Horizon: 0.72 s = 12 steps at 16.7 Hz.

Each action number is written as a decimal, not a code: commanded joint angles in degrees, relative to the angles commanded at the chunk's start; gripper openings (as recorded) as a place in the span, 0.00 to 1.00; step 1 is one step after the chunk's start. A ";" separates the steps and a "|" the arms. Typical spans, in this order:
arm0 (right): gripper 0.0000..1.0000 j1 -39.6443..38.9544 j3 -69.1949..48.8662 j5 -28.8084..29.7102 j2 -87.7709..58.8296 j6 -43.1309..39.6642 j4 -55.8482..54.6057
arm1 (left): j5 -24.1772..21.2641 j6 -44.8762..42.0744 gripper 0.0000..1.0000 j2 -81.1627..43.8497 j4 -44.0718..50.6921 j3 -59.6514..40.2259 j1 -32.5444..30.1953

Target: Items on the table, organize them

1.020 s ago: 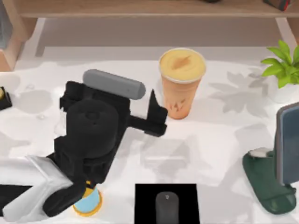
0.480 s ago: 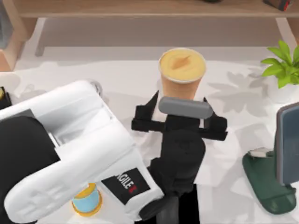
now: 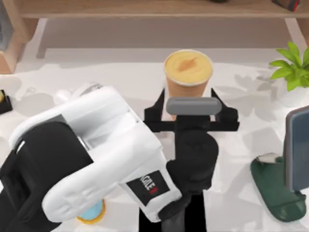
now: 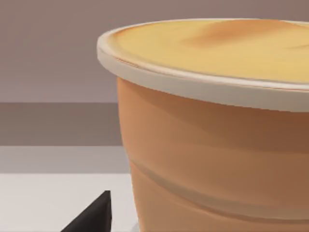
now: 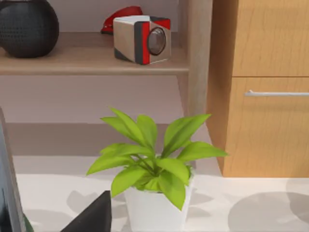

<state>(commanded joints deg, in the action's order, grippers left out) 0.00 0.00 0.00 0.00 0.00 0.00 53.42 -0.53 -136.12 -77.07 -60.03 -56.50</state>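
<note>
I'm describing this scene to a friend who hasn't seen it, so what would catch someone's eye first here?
First, the big white and black left arm sweeping across the table from the top view's left, its left gripper open with a finger on either side of the tall orange drink cup near the table's far middle. Next, the cup itself looms very close in the left wrist view. At the right edge, a leafy green potted plant stands out.

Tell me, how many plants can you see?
1. A leafy green plant in a white pot stands at the table's far right edge; the right wrist view shows it close up. More could be hidden under the big left arm.
</note>
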 joint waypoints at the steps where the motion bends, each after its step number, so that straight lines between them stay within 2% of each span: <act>1: 1.00 0.00 0.00 0.00 0.00 0.00 0.00 | 0.00 0.00 1.00 0.00 0.00 0.00 0.00; 8: 1.00 0.00 0.00 0.00 0.00 0.00 0.00 | -3.08 0.11 1.00 -1.78 3.02 -4.68 3.07; 12: 1.00 0.00 0.00 0.00 0.00 0.00 0.00 | -3.34 0.12 1.00 -1.94 3.26 -5.06 3.32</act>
<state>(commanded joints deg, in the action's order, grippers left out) 0.00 0.00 0.00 0.00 0.00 0.00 50.08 -0.40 -138.06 -73.81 -65.09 -53.18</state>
